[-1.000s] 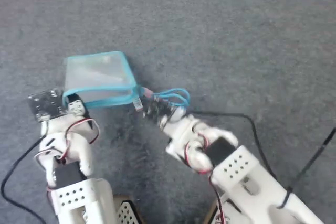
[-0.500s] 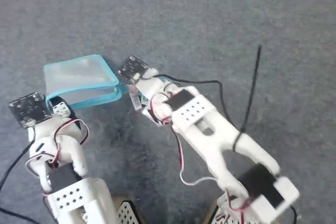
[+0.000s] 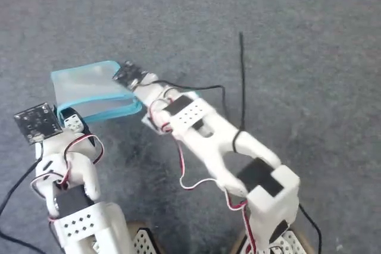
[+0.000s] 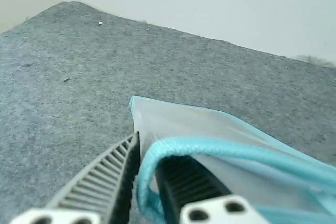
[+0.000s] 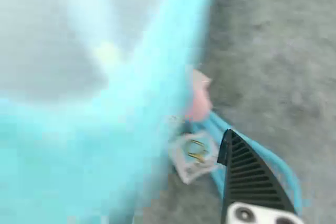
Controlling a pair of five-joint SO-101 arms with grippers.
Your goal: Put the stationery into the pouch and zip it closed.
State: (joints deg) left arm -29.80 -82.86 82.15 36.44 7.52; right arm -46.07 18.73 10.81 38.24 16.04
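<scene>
The pouch (image 3: 89,87) is held up off the grey surface (image 3: 286,57), well over on the left arm's side. It is a thin, see-through bag edged in blue. The left tool (image 4: 146,179) is closed down on its near blue edge, with the trim nipped between the two ribbed faces. The right tool (image 3: 140,93) is over the pouch's other end, just beside the clear zip tab (image 5: 191,153) and the blue loop (image 5: 268,158). It is part open and has hold of nothing yet.

This looks like a light, floppy thing. It would likely swing and bunch if only one end were pulled, so the pinch on the trim matters. I'd guess the stitched edge is the firmest place to hold, as the clear film would probably crumple. The tab is small and flat and probably slippery — it needs a square pinch. Whether the stationery is inside is too blurred to say.
</scene>
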